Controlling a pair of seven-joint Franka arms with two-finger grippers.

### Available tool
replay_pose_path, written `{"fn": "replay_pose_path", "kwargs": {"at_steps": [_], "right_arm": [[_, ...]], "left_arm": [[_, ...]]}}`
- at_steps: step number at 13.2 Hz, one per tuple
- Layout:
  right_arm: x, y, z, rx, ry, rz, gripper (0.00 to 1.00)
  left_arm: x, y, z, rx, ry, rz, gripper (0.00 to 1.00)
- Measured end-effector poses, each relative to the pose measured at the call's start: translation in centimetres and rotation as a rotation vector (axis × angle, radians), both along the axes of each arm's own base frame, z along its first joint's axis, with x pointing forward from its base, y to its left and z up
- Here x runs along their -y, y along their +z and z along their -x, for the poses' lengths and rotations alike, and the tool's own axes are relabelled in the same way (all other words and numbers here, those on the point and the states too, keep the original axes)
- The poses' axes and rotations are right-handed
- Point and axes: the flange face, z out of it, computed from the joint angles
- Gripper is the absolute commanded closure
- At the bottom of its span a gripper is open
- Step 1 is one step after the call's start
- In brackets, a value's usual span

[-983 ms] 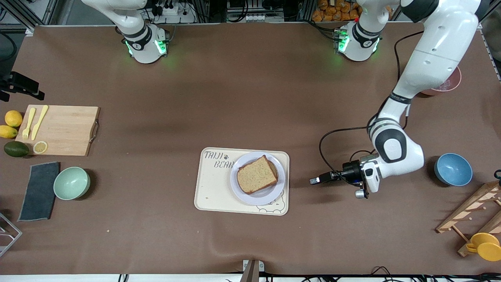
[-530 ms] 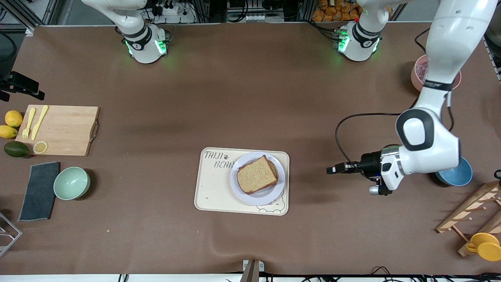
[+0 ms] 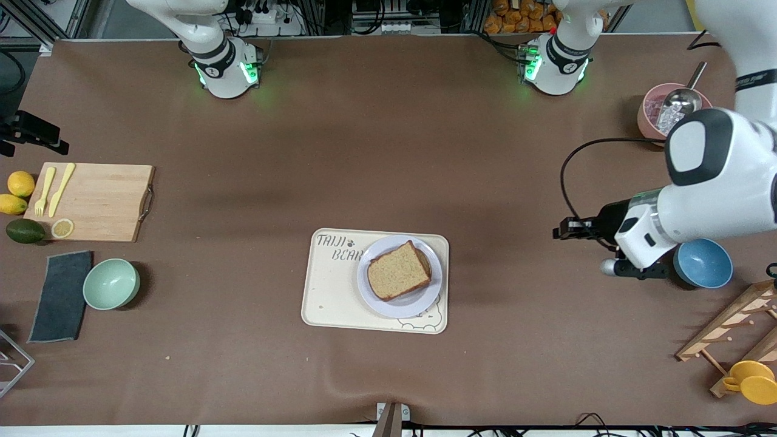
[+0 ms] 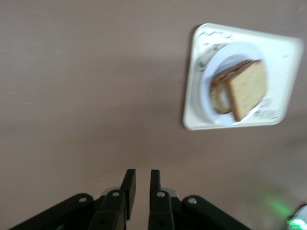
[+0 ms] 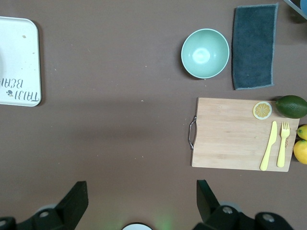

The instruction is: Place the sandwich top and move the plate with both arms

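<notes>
The sandwich top (image 3: 399,271) lies flat on the stack on the plate (image 3: 388,307), which sits on the cream tray (image 3: 328,291). In the left wrist view the top slice (image 4: 247,88) sits a little askew over a lower slice with egg white (image 4: 218,98) on the plate (image 4: 216,57). My left gripper (image 3: 561,230) is empty, its fingers a narrow gap apart, over bare table between the tray and the blue bowl; it also shows in the left wrist view (image 4: 142,173). My right gripper (image 5: 141,201) is wide open, high above the table, at the left edge of the front view.
A blue bowl (image 3: 704,262), a pink bowl with a scoop (image 3: 652,112), a wooden rack (image 3: 728,328) and a yellow cup (image 3: 753,381) stand at the left arm's end. A cutting board (image 3: 97,200), green bowl (image 3: 111,283) and dark cloth (image 3: 61,296) lie at the right arm's end.
My left arm has drawn back from beside the tray toward its own end of the table and risen. The plate and sandwich have not moved.
</notes>
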Motion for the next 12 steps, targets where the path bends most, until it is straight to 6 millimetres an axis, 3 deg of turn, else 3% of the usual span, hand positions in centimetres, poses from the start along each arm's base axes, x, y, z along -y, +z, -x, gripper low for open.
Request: {"fn": "replay_pose_path", "kwargs": {"at_steps": [3, 5, 9, 12], "right_arm": [[0.0, 0.0, 0.0, -0.001, 0.0, 0.0, 0.0], [0.0, 0.0, 0.0, -0.001, 0.0, 0.0, 0.0], [-0.2, 0.0, 0.0, 0.0, 0.003, 0.0, 0.0], [-0.4, 0.0, -0.1, 0.001, 0.008, 0.0, 0.0]], "left_arm": [[-2.0, 3.3, 1.0, 0.01, -0.038, -0.144, 0.44], [-4.0, 4.9, 1.4, 0.024, -0.018, -0.184, 0.0], [-9.7, 6.6, 1.8, 0.031, 0.046, -0.216, 0.0], [-11.0, 8.0, 2.3, 0.054, 0.046, -0.299, 0.0]]}}
